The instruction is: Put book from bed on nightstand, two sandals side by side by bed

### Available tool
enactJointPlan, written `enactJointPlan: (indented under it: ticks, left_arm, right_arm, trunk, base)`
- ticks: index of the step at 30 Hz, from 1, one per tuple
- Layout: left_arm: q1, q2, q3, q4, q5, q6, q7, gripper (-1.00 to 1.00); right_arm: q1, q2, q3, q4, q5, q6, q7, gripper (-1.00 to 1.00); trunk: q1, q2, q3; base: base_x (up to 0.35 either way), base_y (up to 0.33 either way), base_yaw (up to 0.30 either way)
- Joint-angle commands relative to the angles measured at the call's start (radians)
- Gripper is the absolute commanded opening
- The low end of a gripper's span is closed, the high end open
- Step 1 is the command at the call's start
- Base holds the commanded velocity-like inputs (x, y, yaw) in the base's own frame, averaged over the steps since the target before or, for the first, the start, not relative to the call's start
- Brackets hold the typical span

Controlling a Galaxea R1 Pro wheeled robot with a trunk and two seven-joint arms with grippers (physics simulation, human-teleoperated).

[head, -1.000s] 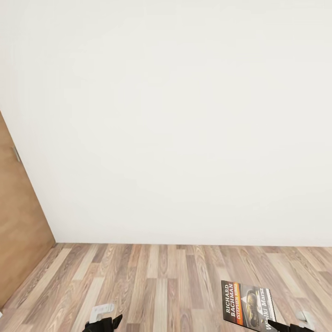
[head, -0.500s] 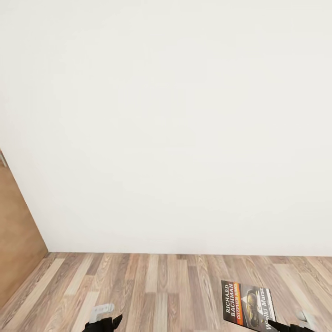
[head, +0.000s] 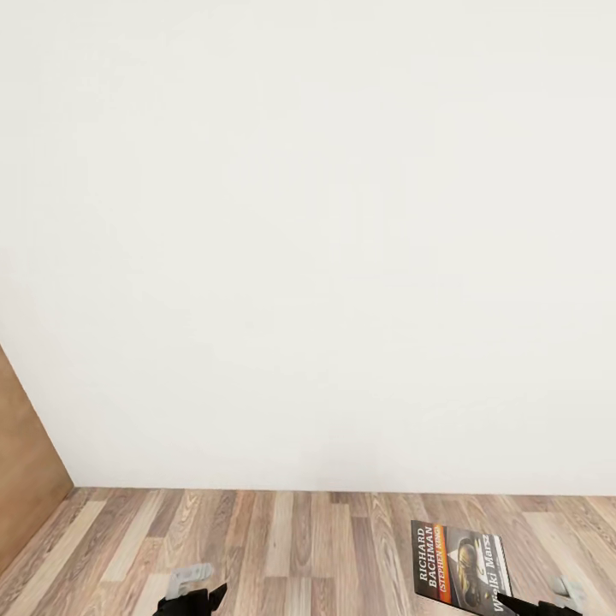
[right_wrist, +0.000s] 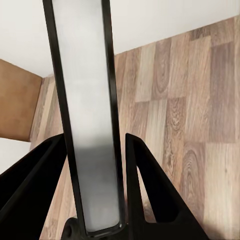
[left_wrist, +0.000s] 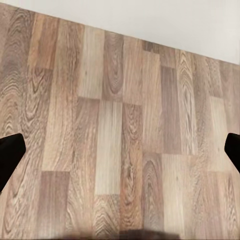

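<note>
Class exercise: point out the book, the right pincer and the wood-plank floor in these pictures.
book (head: 458, 565): head view, on its front cover.
right pincer (right_wrist: 95, 200): right wrist view, midway between its fingertips, closed on the book's edge.
wood-plank floor (left_wrist: 120, 135): left wrist view, on a bare plank.

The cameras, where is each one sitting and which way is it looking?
Head view: on the robot's head, facing a white wall and plank floor; left tool and right tool at the bottom, right one gripping the book.
Left wrist view: on the left arm, looking at the floor; two black fingertips wide apart.
Right wrist view: on the right arm, looking along the book's edge between black fingers.
Shared: floor in all; book in head and right wrist.
</note>
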Motion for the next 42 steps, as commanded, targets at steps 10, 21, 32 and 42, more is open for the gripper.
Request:
enactJointPlan:
  ticks: [10,21,32,42]
  left_arm:
    - [0.0,0.0,0.002,0.002,0.007,0.0,-0.006,1.0]
    - [0.0,0.0,0.002,0.002,0.006,0.0,-0.007,1.0]
    - [0.0,0.0,0.002,0.002,0.006,0.0,-0.006,1.0]
    - [0.0,0.0,0.002,0.002,0.006,0.0,-0.006,1.0]
  right_arm:
    - [-0.001,0.001,0.002,0.0,-0.009,0.001,0.002,-1.0]
    - [-0.001,0.001,0.002,0.0,-0.009,0.001,0.002,-1.0]
    - [-0.001,0.0,0.002,0.0,-0.009,0.001,0.002,-1.0]
    - [-0.001,0.0,0.002,0.0,-0.009,0.001,0.002,-1.0]
  trunk:
    - [0.001,-0.001,0.0]
    - [0.001,-0.001,0.0]
    - [0.001,-0.001,0.0]
    - [0.001,-0.001,0.0]
  base:
    - [0.333,0.0,0.0]
    - [0.24,0.0,0.0]
    - [0.24,0.0,0.0]
    - [0.325,0.0,0.0]
